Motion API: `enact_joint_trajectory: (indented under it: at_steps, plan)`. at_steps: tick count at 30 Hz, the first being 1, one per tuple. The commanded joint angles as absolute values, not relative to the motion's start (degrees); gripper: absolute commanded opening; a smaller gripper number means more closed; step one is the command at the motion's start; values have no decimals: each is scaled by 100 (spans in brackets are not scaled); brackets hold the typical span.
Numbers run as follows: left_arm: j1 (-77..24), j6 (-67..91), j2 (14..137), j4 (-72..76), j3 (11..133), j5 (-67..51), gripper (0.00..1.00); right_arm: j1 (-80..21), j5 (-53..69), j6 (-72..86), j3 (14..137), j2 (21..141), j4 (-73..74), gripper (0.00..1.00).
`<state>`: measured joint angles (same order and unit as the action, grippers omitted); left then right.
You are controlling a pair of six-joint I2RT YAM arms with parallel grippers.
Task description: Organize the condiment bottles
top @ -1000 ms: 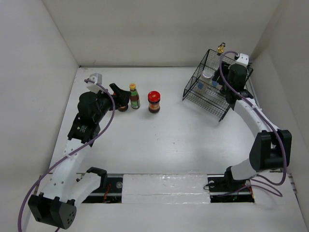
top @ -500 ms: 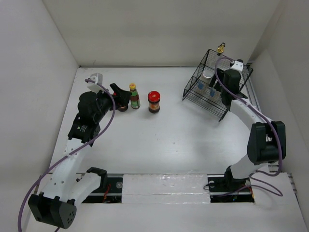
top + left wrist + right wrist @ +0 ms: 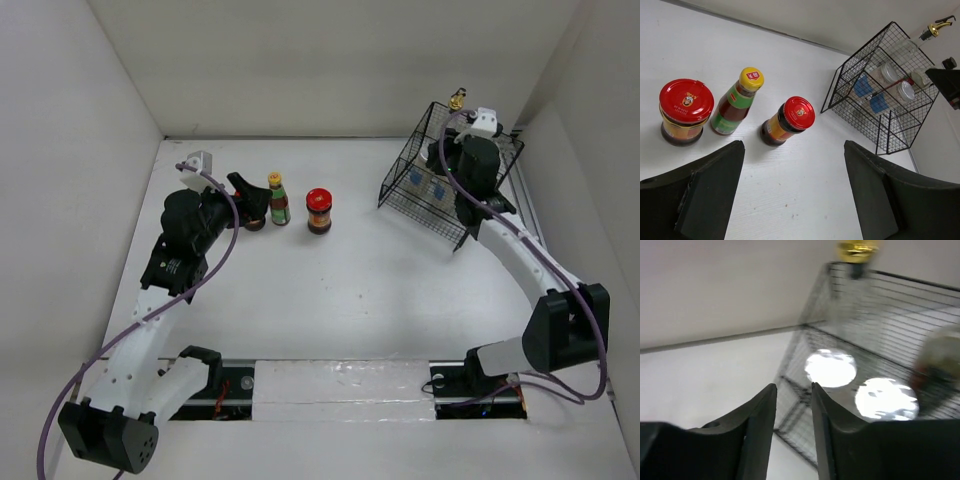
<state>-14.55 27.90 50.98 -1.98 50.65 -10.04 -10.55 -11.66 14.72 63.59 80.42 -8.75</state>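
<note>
Two red-lidded dark jars (image 3: pixel 686 107) (image 3: pixel 787 120) and a yellow-capped green-labelled bottle (image 3: pixel 737 100) stand in a row on the table. In the top view the bottle (image 3: pixel 278 198) and one jar (image 3: pixel 319 210) show clearly. The other jar (image 3: pixel 255 222) sits under my left gripper (image 3: pixel 250 200). That gripper (image 3: pixel 794 145) is wide open and empty. Two silver-lidded blue-labelled shakers (image 3: pixel 885 75) (image 3: pixel 904 91) stand in the black wire basket (image 3: pixel 410 205). A gold-capped clear bottle (image 3: pixel 458 98) rises at its back corner. My right gripper (image 3: pixel 443 158) hovers over the basket. Its jaws (image 3: pixel 793 387) are slightly apart and empty. The shaker lids (image 3: pixel 830 367) (image 3: pixel 886 397) lie below.
White walls close in the table on the left, back and right. The basket sits in the back right corner, close to the right wall. A blurred bottle (image 3: pixel 940 365) shows at the basket's right side; I cannot tell which one it is.
My right gripper has moved from the basket's right side to above its back part and turned left. The left arm and the three bottles on the table have not moved.
</note>
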Motion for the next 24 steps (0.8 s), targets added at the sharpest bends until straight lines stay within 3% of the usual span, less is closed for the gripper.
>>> enact_joint_trajectory:
  at_steps: [1, 3, 5, 6, 7, 10, 12, 15, 24]
  plan:
    - [-1459, 2707, 4983, 44, 5203, -880, 76, -1572, 39, 1257, 6732, 8094, -1318, 37]
    - [-1459, 2707, 4913, 44, 5203, -748, 74, -2046, 604, 1169, 6959, 8348, -1423, 25]
    - [-1459, 2707, 4781, -9, 5203, -520, 72, -2519, 1488, 1107, 7153, 8857, -1538, 25]
    - [-1459, 2707, 4686, -9, 5203, -458, 71, -2688, 1729, 1020, 7398, 9025, -1538, 27]
    - [-1459, 2707, 4606, -9, 5203, -457, 71, -2872, 1905, 880, 7522, 9357, -1599, 41]
    - [-1459, 2707, 4544, -9, 5150, -299, 70, -3549, 2162, 572, 8144, 9807, -1346, 72]
    - [-1459, 2707, 4544, -62, 5150, -299, 70, -3935, 2162, 264, 8392, 10220, -1214, 80]
    - [-1459, 2707, 4544, -62, 5150, -299, 70, -4096, 1987, 141, 8937, 10809, -1029, 86]
    - [-1459, 2707, 4491, -62, 5150, -413, 70, -4315, 1214, 141, 10150, 12049, -967, 84]
